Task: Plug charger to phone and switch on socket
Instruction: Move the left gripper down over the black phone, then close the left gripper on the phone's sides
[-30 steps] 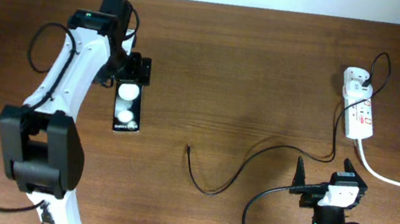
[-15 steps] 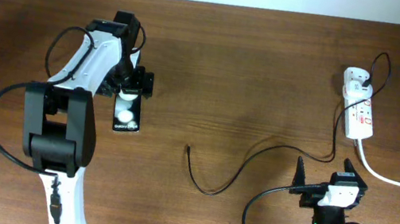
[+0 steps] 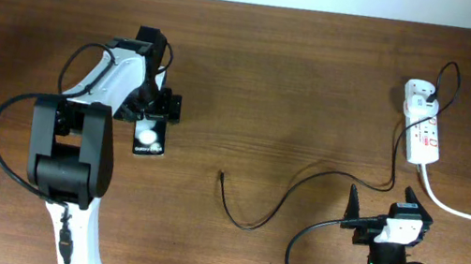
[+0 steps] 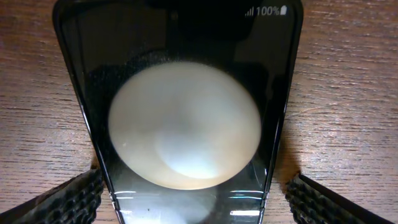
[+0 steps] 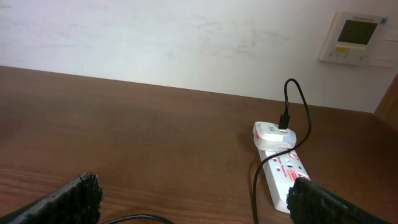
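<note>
Swung in over the last second, the left gripper [image 3: 156,108] now sits low over the far end of the phone [image 3: 150,140], where a second ago it covered less of the handset. The left wrist view shows its fingers [image 4: 65,200] spread apart, one on each long side of the phone. The left pad lies just beside the edge, while the right pad stands a little clear, so the jaws straddle the phone without clamping it. The glossy screen, with a big white round spot and "100%" at its top corner, fills the space between them. The phone itself lies flat on the wooden table [image 3: 272,81] in the same place as before.

The charger [image 3: 245,226] has not shifted. Its plug tip rests free on the wood to the right of the phone, well apart from it. The thin black cable curls away toward the white adapter, which is seated in the far end of the socket [image 3: 425,136].

The right gripper [image 3: 381,195] has not moved. It waits near the table's front edge with its fingers wide apart and nothing between them, the socket ahead and slightly to its right. A thick white cord [image 3: 469,214] runs off the right side.
</note>
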### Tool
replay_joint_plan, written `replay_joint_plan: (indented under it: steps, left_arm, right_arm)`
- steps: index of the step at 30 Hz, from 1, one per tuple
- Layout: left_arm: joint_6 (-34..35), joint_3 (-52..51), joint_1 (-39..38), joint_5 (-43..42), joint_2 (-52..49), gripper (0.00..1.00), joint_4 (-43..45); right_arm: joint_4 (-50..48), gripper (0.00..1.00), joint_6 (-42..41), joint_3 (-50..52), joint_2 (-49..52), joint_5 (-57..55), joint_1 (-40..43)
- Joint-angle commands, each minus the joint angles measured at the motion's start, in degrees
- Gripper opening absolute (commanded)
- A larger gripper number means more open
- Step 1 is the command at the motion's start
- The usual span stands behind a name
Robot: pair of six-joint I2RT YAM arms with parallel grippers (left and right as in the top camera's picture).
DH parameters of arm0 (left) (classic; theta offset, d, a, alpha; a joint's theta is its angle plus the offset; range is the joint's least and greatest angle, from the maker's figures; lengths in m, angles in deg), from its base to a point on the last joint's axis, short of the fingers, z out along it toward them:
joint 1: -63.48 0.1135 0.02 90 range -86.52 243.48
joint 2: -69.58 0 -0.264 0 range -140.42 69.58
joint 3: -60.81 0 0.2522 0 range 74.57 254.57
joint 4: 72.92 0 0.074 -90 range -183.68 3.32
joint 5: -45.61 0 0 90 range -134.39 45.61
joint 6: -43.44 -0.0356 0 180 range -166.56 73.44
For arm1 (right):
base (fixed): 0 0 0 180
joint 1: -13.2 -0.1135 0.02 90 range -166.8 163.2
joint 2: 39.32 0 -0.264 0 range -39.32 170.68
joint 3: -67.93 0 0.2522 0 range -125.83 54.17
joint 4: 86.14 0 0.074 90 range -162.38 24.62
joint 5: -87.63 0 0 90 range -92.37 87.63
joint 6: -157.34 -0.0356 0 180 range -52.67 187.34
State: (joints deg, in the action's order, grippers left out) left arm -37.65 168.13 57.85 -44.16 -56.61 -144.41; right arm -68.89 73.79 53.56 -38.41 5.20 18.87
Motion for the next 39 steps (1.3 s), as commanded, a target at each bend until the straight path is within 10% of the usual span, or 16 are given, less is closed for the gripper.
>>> replay_joint_plan:
  steps: [1,14,33,39]
  left_arm:
    - [0.70,-1.60,-0.02,-0.22,-0.57,0.99,0.50]
    - [0.94,-1.60,-0.02,-0.22,-0.57,0.98,0.48]
    - [0.92,-1.60,-0.02,-0.28,-0.57,0.77,0.02]
    - [0.92,-1.60,-0.02,-0.42,-0.57,0.57,0.02]
  right_arm:
    - [0.33,0.99,0.17,0.28,-0.44,0.76,-0.46]
    - [0.33,0.99,0.17,0.28,-0.44,0.76,-0.46]
    - [0.33,0.99,0.17,0.28,-0.44,0.76,-0.46]
    - [0.33,0.99,0.17,0.28,-0.44,0.76,-0.46]
